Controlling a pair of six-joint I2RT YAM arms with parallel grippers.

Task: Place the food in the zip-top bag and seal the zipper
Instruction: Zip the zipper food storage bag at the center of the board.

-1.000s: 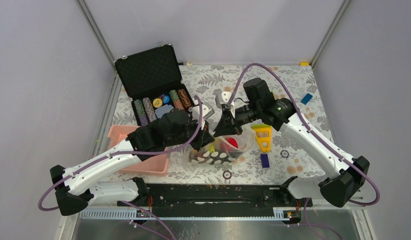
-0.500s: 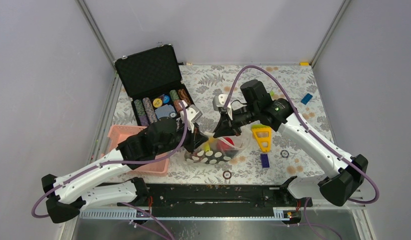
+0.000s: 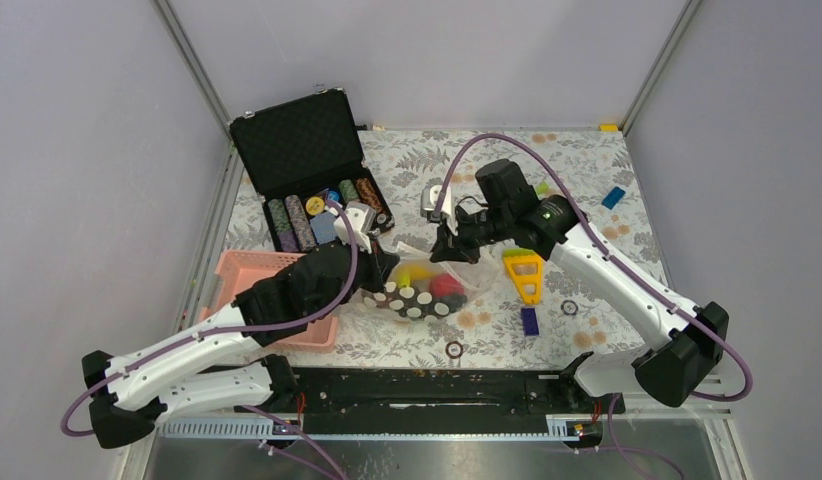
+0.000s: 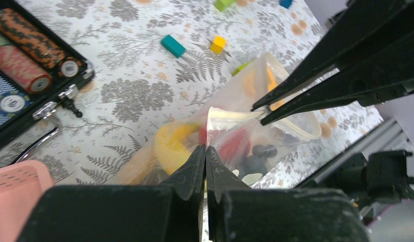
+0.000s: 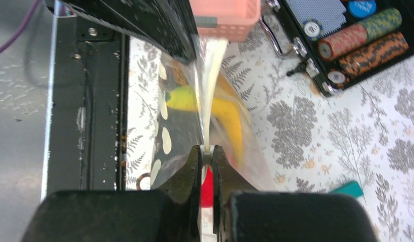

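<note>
- Food (image 3: 432,283) is sitting inside the zip-top bag (image 3: 412,300). A yellow banana (image 5: 222,111), a green piece (image 5: 170,96), a red fruit (image 4: 235,143) and a dark grape bunch (image 4: 260,157) are showing through the clear, white-dotted plastic.
- The zip-top bag is sitting near the middle of the fern-printed desk (image 3: 407,170). It is between the pink basket (image 3: 249,270) and the yellow triangular piece (image 3: 527,272), with its mouth edge stretched between the two arms.
- The left fingers (image 4: 190,169) are pressing tightly together on the zipper (image 4: 230,115) at the end nearer the basket, with no gap showing between them.
- The right fingers (image 5: 191,169) are pinching the same whitish strip at its other end, with a narrow gap showing between them.
- Between the two grips the zipper is running straight and taut in the right wrist view. Whether it is pressed shut along its whole length cannot be told.
- An open black case (image 3: 297,150) is standing at the far left of the desk, holding rows of poker chips (image 3: 317,215), just behind the left arm.
- A teal block (image 4: 173,45) and a yellow cube (image 4: 218,44) are lying on the desk beyond the bag.
- A dark blue block (image 3: 529,320) and two small rings (image 3: 454,349) are lying nearer the arm bases.
</note>
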